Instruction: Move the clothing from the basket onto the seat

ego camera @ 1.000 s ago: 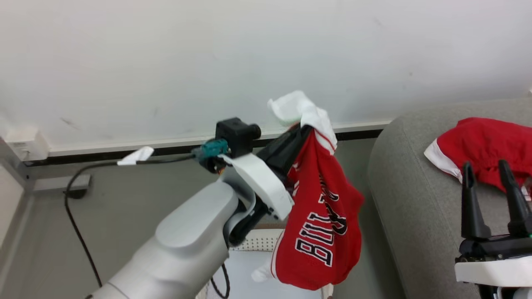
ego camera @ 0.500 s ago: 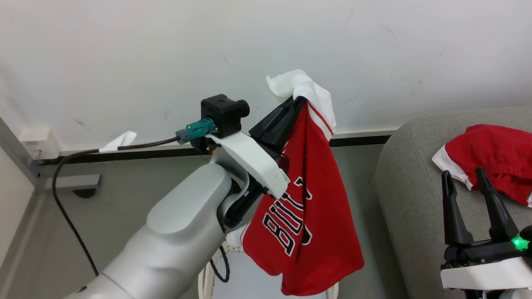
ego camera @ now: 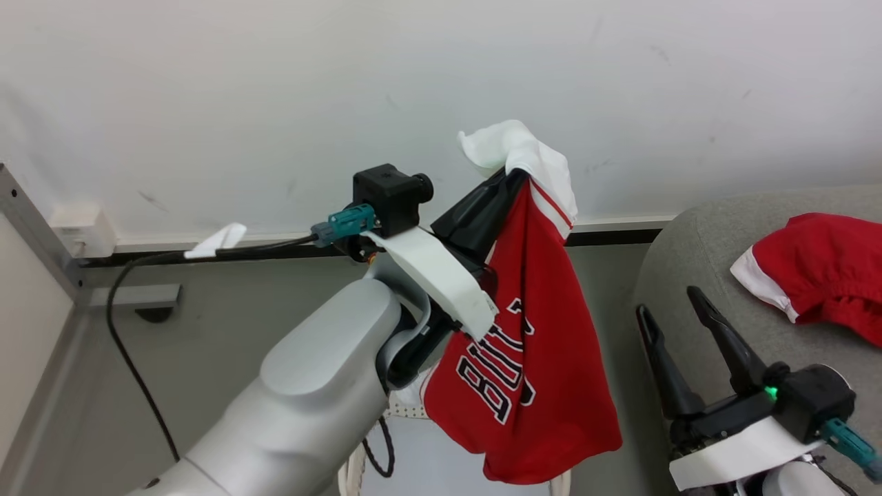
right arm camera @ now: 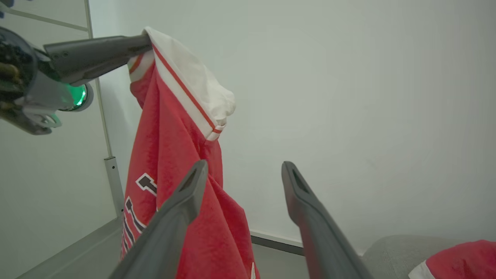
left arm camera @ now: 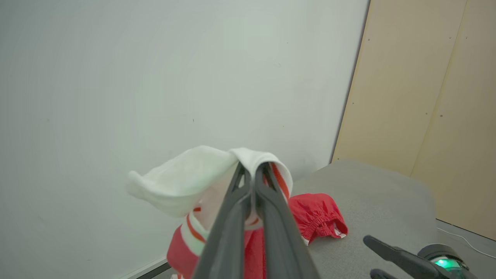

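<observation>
A red jersey (ego camera: 530,358) with white trim and block lettering hangs in the air by its collar, my left gripper (ego camera: 513,182) shut on it. In the left wrist view the fingertips (left arm camera: 252,168) pinch the white trim (left arm camera: 186,182). Beneath the jersey a bit of the perforated cream basket (ego camera: 403,411) peeks out. The grey seat (ego camera: 696,275) stands to the right with another red garment (ego camera: 820,269) lying on it. My right gripper (ego camera: 667,303) is open and empty at the seat's left edge, right of the jersey (right arm camera: 174,155), its fingers (right arm camera: 244,166) pointing up beside the cloth.
A white wall with a dark baseboard (ego camera: 606,238) runs behind. A black cable (ego camera: 131,358) trails over the grey floor on the left, near a metal frame post (ego camera: 34,220). Beige panels (left arm camera: 426,97) stand beyond the seat.
My left arm has raised the jersey a little higher above the basket. My right gripper has swung left off the seat's red garment toward the hanging jersey. The head camera has shifted.
</observation>
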Robot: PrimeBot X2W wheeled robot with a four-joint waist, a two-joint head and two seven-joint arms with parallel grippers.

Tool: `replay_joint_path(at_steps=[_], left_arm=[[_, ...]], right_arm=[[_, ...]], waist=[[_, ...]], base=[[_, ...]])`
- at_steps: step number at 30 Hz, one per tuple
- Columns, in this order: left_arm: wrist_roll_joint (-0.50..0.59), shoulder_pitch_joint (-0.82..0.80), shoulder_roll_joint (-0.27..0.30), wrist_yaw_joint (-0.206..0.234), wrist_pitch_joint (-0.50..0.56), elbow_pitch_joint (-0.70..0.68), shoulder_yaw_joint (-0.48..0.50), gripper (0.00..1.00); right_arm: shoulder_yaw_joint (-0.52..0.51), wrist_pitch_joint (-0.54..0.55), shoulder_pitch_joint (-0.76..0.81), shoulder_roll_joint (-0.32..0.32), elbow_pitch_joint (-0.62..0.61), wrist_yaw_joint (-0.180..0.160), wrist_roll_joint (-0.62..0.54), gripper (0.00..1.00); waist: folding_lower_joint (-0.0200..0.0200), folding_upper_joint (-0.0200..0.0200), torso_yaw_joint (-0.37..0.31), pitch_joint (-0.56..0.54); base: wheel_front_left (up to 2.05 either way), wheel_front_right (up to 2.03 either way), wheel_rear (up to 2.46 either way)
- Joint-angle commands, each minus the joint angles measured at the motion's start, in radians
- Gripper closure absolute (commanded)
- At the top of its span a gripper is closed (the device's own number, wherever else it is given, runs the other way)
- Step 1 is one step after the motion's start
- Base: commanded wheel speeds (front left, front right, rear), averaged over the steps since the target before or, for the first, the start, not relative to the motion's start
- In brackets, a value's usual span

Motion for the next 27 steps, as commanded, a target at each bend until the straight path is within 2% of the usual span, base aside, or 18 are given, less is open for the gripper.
replay_joint_path(at_steps=[1,10,16,20,27], left_arm=[[-0.006,0.009,0.000,0.002,0.000,-0.005,-0.001,1.00],[-0.024,0.019,-0.022,0.002,0.000,-0.024,-0.067,1.00],[-0.043,0.009,-0.037,0.002,0.000,-0.030,-0.117,1.00],[-0.057,0.000,-0.045,0.002,0.000,-0.035,-0.146,1.00],[-0.079,-0.015,-0.052,0.002,0.000,-0.056,-0.189,1.00]], right_arm=[[0.012,0.004,-0.018,-0.009,0.010,-0.002,0.006,0.00],[0.223,0.035,-0.195,-0.057,0.165,-0.002,0.090,0.00],[0.407,0.125,-0.287,-0.090,0.287,-0.002,0.213,0.00],[0.504,0.145,-0.322,-0.104,0.352,-0.002,0.298,0.00],[0.606,0.104,-0.371,-0.067,0.483,-0.002,0.419,0.00]], waist=[[0.0000,-0.0001,0.007,-0.002],[0.0000,-0.0001,0.080,-0.015],[0.0000,-0.0001,0.146,-0.023],[0.0000,-0.0001,0.187,-0.026],[0.0000,-0.0001,0.246,-0.027]], base=[[0.00,0.00,0.00],[0.00,0.00,0.00],[0.00,0.00,0.00],[0.00,0.00,0.00],[0.00,0.00,0.00]])
